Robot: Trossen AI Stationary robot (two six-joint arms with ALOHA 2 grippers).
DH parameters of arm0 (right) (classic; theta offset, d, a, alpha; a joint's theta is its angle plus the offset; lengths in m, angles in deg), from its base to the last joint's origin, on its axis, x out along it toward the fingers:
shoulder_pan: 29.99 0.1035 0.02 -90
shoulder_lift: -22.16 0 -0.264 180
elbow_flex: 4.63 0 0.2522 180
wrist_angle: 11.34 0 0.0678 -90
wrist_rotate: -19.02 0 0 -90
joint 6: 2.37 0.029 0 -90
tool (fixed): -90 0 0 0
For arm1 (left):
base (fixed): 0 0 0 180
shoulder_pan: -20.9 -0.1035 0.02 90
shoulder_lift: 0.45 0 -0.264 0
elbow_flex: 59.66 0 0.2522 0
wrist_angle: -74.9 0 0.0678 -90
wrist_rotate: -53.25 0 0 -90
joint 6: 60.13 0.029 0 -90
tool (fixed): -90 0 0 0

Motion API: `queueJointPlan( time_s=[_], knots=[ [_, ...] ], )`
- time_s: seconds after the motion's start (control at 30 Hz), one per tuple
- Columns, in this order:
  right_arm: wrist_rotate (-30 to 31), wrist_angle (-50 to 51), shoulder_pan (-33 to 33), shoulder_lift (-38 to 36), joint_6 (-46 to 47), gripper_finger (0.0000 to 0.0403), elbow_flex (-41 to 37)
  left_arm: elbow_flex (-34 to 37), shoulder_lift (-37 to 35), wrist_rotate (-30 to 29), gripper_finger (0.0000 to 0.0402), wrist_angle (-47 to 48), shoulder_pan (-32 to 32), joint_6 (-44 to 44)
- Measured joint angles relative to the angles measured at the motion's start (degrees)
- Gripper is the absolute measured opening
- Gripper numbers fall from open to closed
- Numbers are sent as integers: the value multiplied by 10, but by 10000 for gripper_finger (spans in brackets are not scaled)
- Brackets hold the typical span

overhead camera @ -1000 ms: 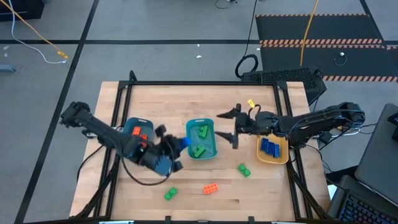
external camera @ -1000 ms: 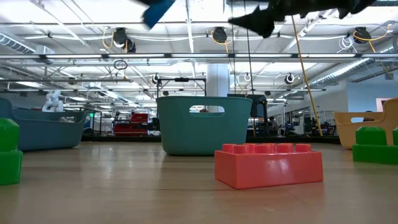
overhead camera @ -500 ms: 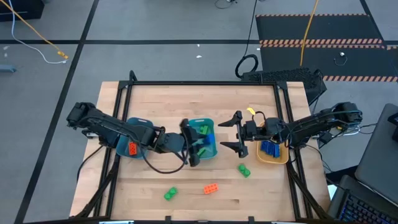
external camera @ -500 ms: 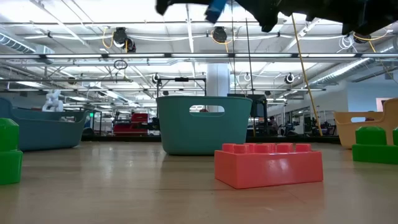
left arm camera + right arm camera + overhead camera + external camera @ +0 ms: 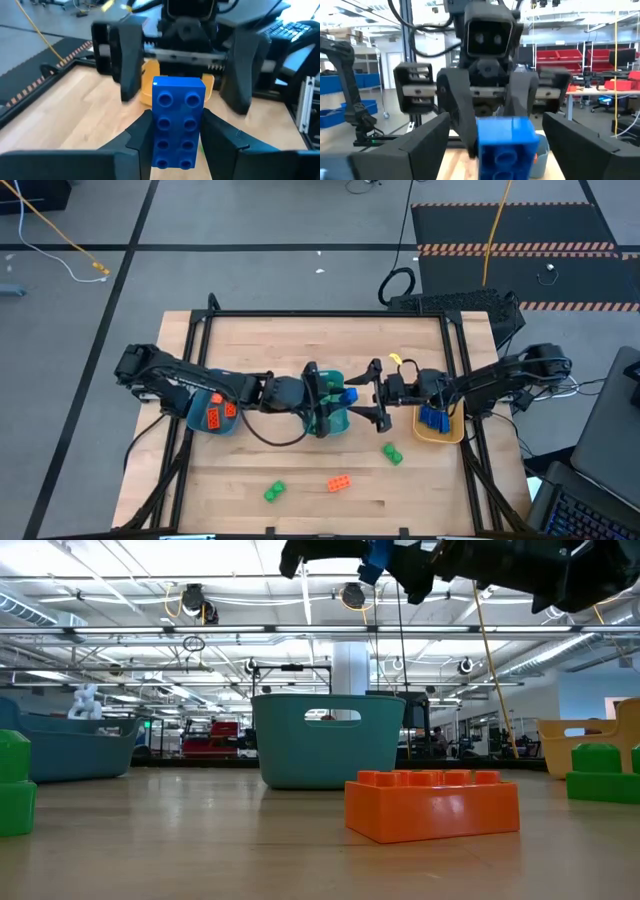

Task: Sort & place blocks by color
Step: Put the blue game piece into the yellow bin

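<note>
Our left hand clamps a blue block above the middle bin, facing our wide-spread right hand.

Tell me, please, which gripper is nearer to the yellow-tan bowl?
Right. The right gripper hangs open just beside the bowl; the left gripper, holding a blue block, is over the middle bin.

place: big open robotics lab / industrial hall
ceiling: exposed trusses, ducts and strip lights
floor: grey concrete, hazard-striped mat, loose yellow cable
background: red storage bins on shelving
bench: wooden table in a black frame
</note>
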Motion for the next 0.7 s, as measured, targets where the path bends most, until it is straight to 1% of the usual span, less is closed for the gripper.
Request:
queueJointPlan(
  time_s=[0.13,0.2,0.27,0.37,0.53,0.7],
  knots=[
    [-4,1,-11,7,11,278,0,0,0,7,132,-14,2,10],
    [-3,4,-11,8,7,255,0,0,0,8,131,-11,1,10],
    [-3,4,-11,7,-7,221,0,0,0,8,136,-10,1,4],
    [-2,6,-11,6,-26,157,0,0,0,12,156,-1,2,-1],
    [-5,19,-11,6,-64,154,0,0,0,12,185,26,1,-2],
    [0,40,-11,4,-94,154,0,-1,-1,10,193,62,1,-2]
  ],
)
